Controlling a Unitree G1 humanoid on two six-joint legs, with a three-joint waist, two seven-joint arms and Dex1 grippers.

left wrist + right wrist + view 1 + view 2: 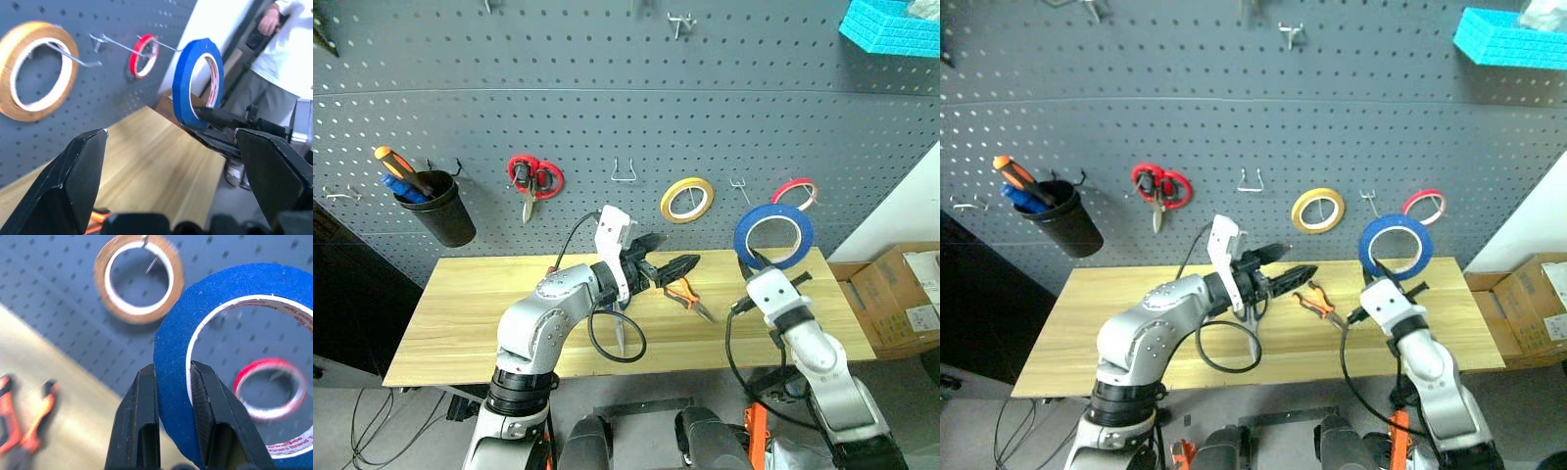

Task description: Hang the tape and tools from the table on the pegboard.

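My right gripper (751, 262) is shut on the lower rim of the blue tape (773, 235), holding the ring upright in the air just in front of the pegboard (607, 98). In the right wrist view both fingers (142, 421) pinch the tape's edge (220, 298). My left gripper (668, 257) hangs open and empty over the middle of the table (470, 313), pointing toward the tape. The orange-and-black pliers (683, 292) lie on the table just below it. Steel scissor blades (619, 338) stick out from under my left forearm, the handles hidden.
On the pegboard hang a yellow tape roll (686, 199), a red-pink tape roll (795, 191), red-handled scissors (533, 178) and a black cup with screwdrivers (435, 201). A bare hook (740, 186) sits between the yellow and red rolls. Cardboard boxes (901, 294) stand right of the table. A person (288, 49) stands beyond it.
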